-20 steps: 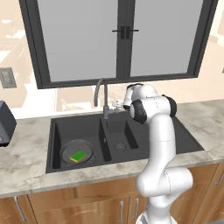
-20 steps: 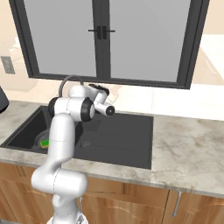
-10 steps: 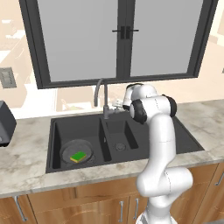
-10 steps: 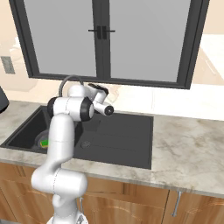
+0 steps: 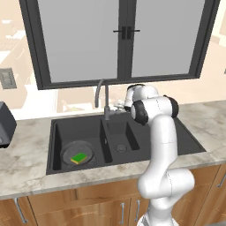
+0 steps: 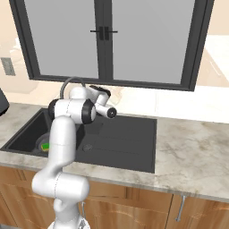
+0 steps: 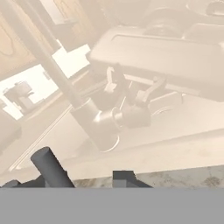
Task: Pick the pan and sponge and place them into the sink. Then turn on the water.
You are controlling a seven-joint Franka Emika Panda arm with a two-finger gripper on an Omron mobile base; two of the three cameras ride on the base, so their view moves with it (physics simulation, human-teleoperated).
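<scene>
The pan [image 5: 77, 153] lies in the large left basin of the black sink [image 5: 152, 128], with the green sponge [image 5: 80, 157] on it. From the right the pan [image 6: 41, 142] and sponge [image 6: 45, 146] peek out beside my arm. My gripper [image 5: 118, 106] is at the base of the grey gooseneck faucet [image 5: 100, 94], behind the basins. In the hand view the dark faucet handle [image 7: 49, 168] stands by my fingertips [image 7: 125, 176], and the gripper [image 7: 70, 181] is not shut on it. No water shows under the spout.
A dark appliance [image 5: 5, 124] stands on the counter at far left. A black-framed window [image 5: 123, 39] rises just behind the faucet. Marble counter [image 6: 192, 147] stretches to the right of the ribbed drainboard [image 6: 129, 138].
The fingers have drawn a little closer together by the faucet handle. The arm, pan and sponge have stayed where they were.
</scene>
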